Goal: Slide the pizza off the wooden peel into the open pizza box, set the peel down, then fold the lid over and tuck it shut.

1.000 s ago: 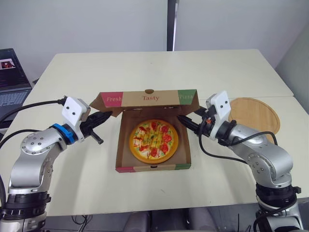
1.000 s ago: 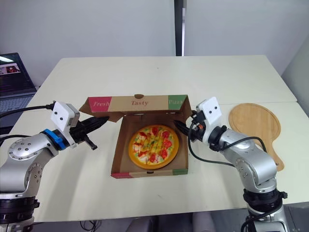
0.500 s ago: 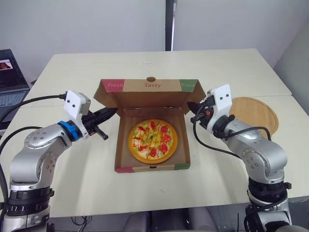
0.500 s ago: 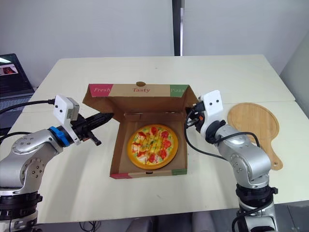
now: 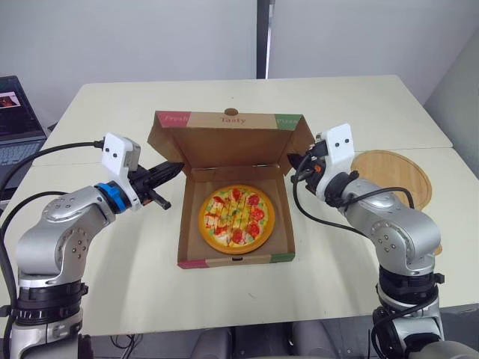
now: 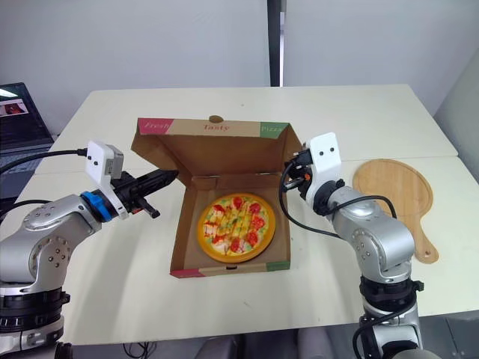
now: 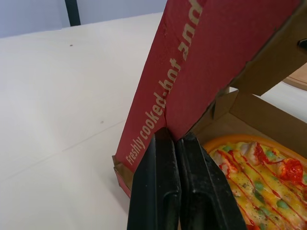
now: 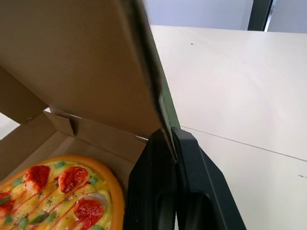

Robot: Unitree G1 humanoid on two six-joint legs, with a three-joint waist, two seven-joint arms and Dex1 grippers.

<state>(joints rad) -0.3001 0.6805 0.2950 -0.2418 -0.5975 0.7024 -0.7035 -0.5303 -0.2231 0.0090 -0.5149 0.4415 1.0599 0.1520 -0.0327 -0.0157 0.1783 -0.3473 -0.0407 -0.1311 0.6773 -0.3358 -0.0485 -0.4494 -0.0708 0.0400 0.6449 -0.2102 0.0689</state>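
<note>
While the left gripper (image 7: pixel 175 137) and right gripper (image 8: pixel 169 138) pinched its side edges, we saw the brown cardboard lid (image 5: pixel 228 146) standing more upright than before.

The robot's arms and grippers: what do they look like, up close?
The left arm and right arm are rounded silver-grey shells with black joints. Each wrist carries a white box with two dark dots; black cables loop alongside. A blue ring circles the left wrist. The left gripper and right gripper each have two slim, tapering black fingers.
</note>
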